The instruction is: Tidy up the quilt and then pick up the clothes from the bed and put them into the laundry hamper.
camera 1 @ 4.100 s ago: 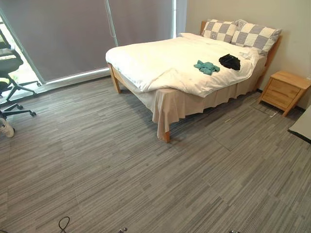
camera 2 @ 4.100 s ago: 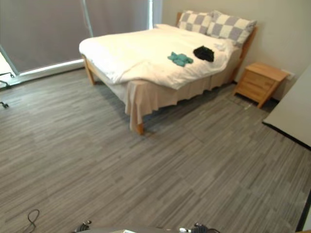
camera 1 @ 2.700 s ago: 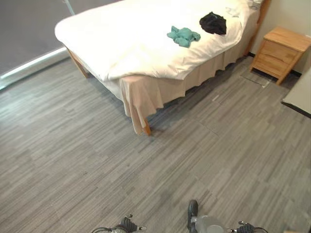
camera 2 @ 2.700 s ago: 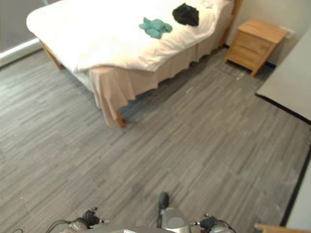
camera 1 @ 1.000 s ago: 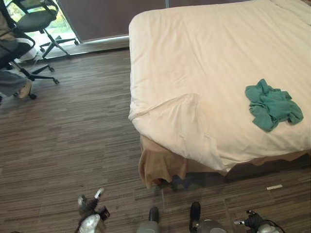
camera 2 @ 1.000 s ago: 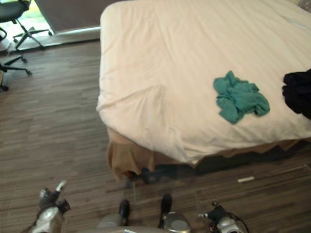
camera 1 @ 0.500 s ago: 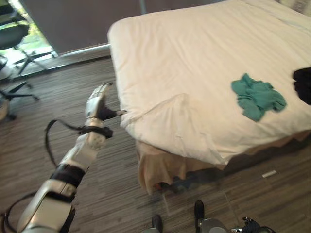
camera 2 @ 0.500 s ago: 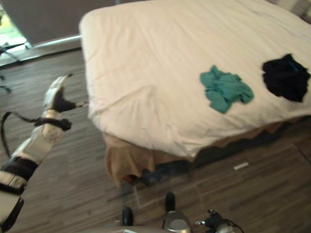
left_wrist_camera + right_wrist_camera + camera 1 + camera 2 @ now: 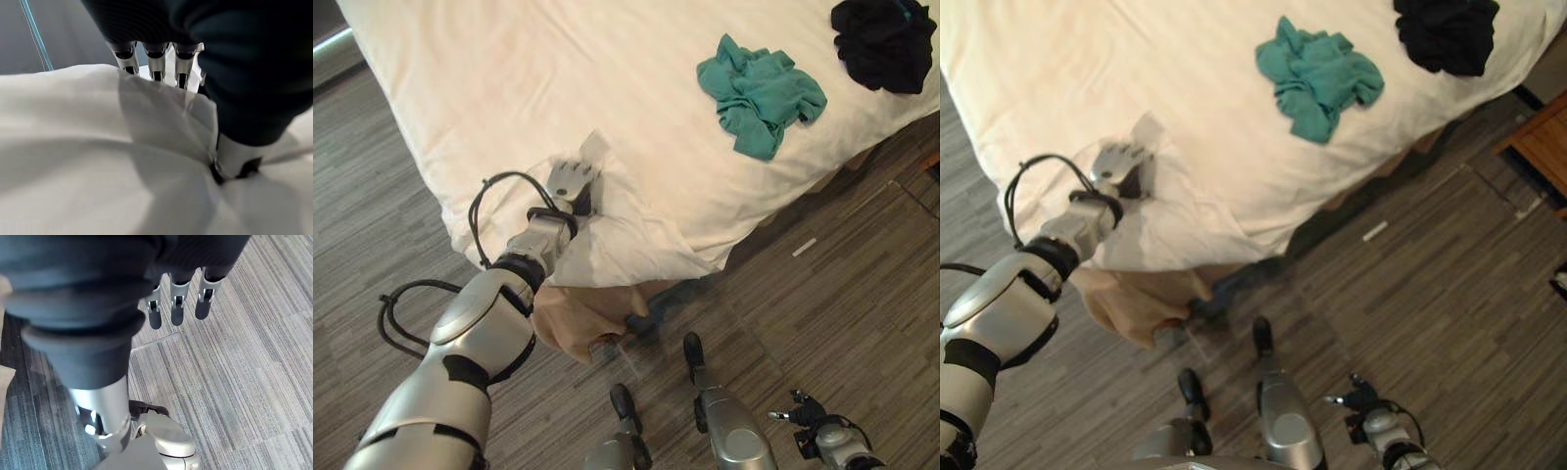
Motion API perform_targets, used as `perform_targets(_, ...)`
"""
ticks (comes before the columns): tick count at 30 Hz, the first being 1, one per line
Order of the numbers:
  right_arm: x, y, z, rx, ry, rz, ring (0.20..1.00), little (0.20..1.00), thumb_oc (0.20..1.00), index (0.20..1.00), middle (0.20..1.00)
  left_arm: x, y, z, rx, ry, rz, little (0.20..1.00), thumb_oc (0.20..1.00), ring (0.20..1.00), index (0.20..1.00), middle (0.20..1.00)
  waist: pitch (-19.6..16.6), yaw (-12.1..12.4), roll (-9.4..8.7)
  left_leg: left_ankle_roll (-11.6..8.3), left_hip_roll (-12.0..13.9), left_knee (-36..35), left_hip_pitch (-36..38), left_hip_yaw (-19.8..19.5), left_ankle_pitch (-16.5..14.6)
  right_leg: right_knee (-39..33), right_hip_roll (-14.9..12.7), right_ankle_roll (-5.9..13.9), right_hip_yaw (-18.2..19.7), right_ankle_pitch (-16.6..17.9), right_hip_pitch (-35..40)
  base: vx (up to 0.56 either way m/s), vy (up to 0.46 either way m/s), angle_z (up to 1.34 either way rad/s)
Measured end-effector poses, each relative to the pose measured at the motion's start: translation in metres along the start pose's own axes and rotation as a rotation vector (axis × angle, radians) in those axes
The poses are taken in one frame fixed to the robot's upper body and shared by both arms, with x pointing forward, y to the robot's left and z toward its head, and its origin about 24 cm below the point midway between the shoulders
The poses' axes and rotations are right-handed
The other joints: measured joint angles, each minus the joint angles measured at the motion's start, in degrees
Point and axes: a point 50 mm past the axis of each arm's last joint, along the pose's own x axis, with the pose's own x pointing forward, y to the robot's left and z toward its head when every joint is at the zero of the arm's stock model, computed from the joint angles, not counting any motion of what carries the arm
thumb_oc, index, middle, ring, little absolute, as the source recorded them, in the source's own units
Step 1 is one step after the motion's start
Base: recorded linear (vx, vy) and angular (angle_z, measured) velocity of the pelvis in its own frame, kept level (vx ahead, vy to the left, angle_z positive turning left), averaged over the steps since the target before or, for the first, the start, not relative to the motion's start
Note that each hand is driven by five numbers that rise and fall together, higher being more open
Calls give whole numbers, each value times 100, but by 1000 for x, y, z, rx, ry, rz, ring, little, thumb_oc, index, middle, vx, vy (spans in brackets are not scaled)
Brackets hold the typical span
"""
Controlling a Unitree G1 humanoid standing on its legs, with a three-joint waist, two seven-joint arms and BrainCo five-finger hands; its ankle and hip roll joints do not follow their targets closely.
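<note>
Left hand (image 9: 570,180): centre-left, apparently pinching a raised fold of the quilt (image 9: 509,78) at the bed's corner.
Right hand (image 9: 178,303): hanging relaxed, fingers straight, over the floor (image 9: 254,362).
Clothes: teal garment (image 9: 759,93) and black garment (image 9: 884,41) upper right, well apart from the left hand.

Both eye views look steeply down from the robot's head onto the near corner of the bed (image 9: 607,88) and the floor (image 9: 862,294) beside it, sharing almost the same scene. The left wrist view sits very close over the white quilt (image 9: 73,161). The right wrist view faces down at the floor past its own fingers (image 9: 177,313).
</note>
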Motion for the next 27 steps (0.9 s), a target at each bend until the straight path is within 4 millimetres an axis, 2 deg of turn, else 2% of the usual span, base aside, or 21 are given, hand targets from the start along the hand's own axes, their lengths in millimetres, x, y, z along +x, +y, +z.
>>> perform_targets(2, 0, -7, 5, 75, -27, -27, 1000, 1000, 1000, 1000, 1000, -9, -23, -6, -40, 37, -62, 200, 200, 200, 200, 200, 1, -52, 3, -64, 54, -9, 274, -8, -47, -3, 45, 4, 3, -7, 246, 61, 19, -15)
perform_targets(4, -1, -28, 27, 152, -135, -83, 1000, 1000, 1000, 1000, 1000, -22, -48, -12, -132, 80, -112, 200, 200, 200, 200, 200, -9, -76, 59, -131, 111, -33, 512, -24, -190, -3, 91, 6, 2, -128, 459, 72, 28, -16)
perform_targets(5, -2, -34, 33, 158, -169, -107, 1000, 1000, 1000, 1000, 1000, -25, -54, -12, -139, 84, -128, 200, 200, 200, 200, 200, -16, -92, 70, -130, 113, -32, 550, -30, -190, -5, 91, 7, -3, -129, 496, 71, 36, 1)
perform_targets(6, -5, -53, 56, 197, -256, -162, 1000, 1000, 1000, 1000, 1000, -31, -61, -14, -173, 89, -141, 200, 200, 200, 200, 200, -24, -15, 78, -125, 123, -35, 552, -56, -208, 0, 76, -41, -100, -168, 551, 71, 36, 4)
perform_targets(7, -12, -63, 65, 224, -314, -188, 1000, 1000, 1000, 1000, 1000, -37, -63, -16, -269, 100, -114, 200, 200, 200, 200, 200, -37, -9, 109, -99, 124, -35, 563, -63, -283, -5, 66, -44, -149, -168, 558, 58, 17, 14)
perform_targets(8, -24, -86, 82, 228, -443, -282, 1000, 1000, 1000, 1000, 1000, -55, -89, -15, -317, 118, -171, 200, 200, 200, 200, 200, -187, 13, 210, -95, 145, -35, 571, -119, -274, -3, 65, -56, -242, -179, 623, 61, 14, 13)
perform_targets(9, -30, -99, 89, 218, -473, -325, 1000, 1000, 1000, 1000, 1000, -66, -98, -13, -387, 120, -181, 200, 200, 200, 200, 200, -197, 53, 227, -92, 152, -36, 609, -200, -287, -1, 65, -80, -314, -196, 695, 71, 20, 25)
perform_targets(10, -43, -121, 99, 197, -533, -393, 1000, 1000, 1000, 1000, 1000, -92, -111, -8, -514, 116, -159, 225, 225, 225, 225, 225, -223, 164, 274, -107, 174, -36, 696, -229, -325, 0, 75, -95, -350, -222, 803, 52, 13, 23)
perform_targets(11, -52, -137, 109, 145, -569, -454, 1000, 1000, 1000, 1000, 1000, -115, -124, -5, -592, 115, -182, 1000, 1000, 1000, 1000, 1000, -231, 255, 287, -115, 192, -36, 782, -284, -326, 0, 82, -100, -423, -220, 915, 46, 16, 39)
perform_targets(12, -62, -157, 116, 81, -598, -537, 1000, 1000, 1000, 1000, 1000, -145, -150, 0, -671, 142, -276, 1000, 1000, 1000, 1000, 1000, -334, 357, 309, -148, 220, -33, 823, -378, -278, -1, 90, -91, -511, -227, 1009, 35, 10, 40)
perform_targets(13, -68, -164, 123, 54, -616, -568, 1000, 1000, 1000, 1000, 1000, -159, -162, 4, -727, 163, -326, 1000, 1000, 1000, 1000, 1000, -365, 432, 304, -146, 230, -35, 860, -418, -282, -2, 87, -79, -560, -253, 1067, 39, 16, 45)
perform_targets(14, -83, -176, 141, -21, -698, -628, 1000, 1000, 1000, 1000, 1000, -202, -195, 6, -826, 261, -470, 1000, 1000, 1000, 1000, 1000, -463, 557, 276, -145, 221, 4, 961, -504, -272, -2, 93, -89, -537, -269, 1134, 43, 13, 43)
perform_targets(15, -93, -183, 161, -26, -772, -665, 758, 758, 758, 758, 758, -221, -210, 8, -839, 289, -558, 1000, 1000, 1000, 1000, 1000, -525, 712, 252, -129, 217, -1, 920, -584, -254, -2, 62, -53, -608, -315, 1192, 41, 4, 32)
perform_targets(16, -107, -179, 197, -83, -880, -669, 379, 379, 379, 379, 379, -263, -235, 17, -913, 386, -683, 1000, 1000, 1000, 1000, 1000, -586, 914, 185, -120, 197, -34, 903, -653, -267, -4, 45, -61, -646, -349, 1216, 2, -19, 39)
perform_targets(17, -115, -173, 217, -112, -963, -657, 200, 200, 200, 200, 200, -286, -249, 22, -932, 450, -777, 1000, 1000, 1000, 1000, 1000, -669, 885, 143, -115, 181, -12, 920, -695, -220, -4, 29, -86, -669, -330, 1228, -20, -21, 41)
perform_targets(19, -121, -158, 245, -131, -1063, -624, 200, 200, 200, 200, 200, -314, -262, 24, -930, 520, -872, 1000, 1000, 1000, 1000, 1000, -722, 1123, 45, -123, 178, -32, 881, -958, -210, -4, -9, -39, -903, -385, 1339, -33, -15, 57)
perform_targets(20, -124, -142, 264, -210, -1108, -568, 200, 200, 200, 200, 200, -339, -275, 24, -934, 642, -950, 1000, 1000, 1000, 1000, 1000, -810, 1313, -15, -106, 164, -33, 819, -1060, -238, -3, -26, -12, -949, -449, 1383, -24, -8, 65)
perform_targets(21, -124, -132, 270, -213, -1138, -527, 200, 200, 200, 200, 200, -348, -279, 21, -902, 680, -990, 1000, 1000, 1000, 1000, 1000, -908, 1416, -96, -96, 146, -11, 743, -1142, -198, -5, -48, -22, -1001, -475, 1295, -13, 0, 77)
perform_targets(23, -129, -127, 279, -200, -1192, -506, 200, 200, 200, 200, 200, -353, -279, 20, -888, 683, -1005, 1000, 1000, 1000, 1000, 1000, -903, 1571, -135, -91, 128, 1, 594, -1139, -92, -6, -85, -23, -1025, -476, 1235, 0, 0, 53)
perform_targets(25, -124, -123, 275, -195, -1172, -486, 200, 200, 200, 200, 200, -356, -279, 21, -886, 676, -1007, 1000, 1000, 1000, 1000, 1000, -902, 1640, -141, -32, 44, -1, 569, -1123, -41, -5, -175, 4, -976, -457, 1231, 0, 0, 8)
perform_targets(27, -118, -122, 267, -197, -1133, -481, 200, 200, 200, 200, 200, -356, -278, 22, -889, 670, -996, 1000, 1000, 1000, 1000, 1000, -897, 1592, -155, 15, -26, -18, 560, -1093, -42, -7, -254, 48, -930, -425, 1220, -426, -38, -12)
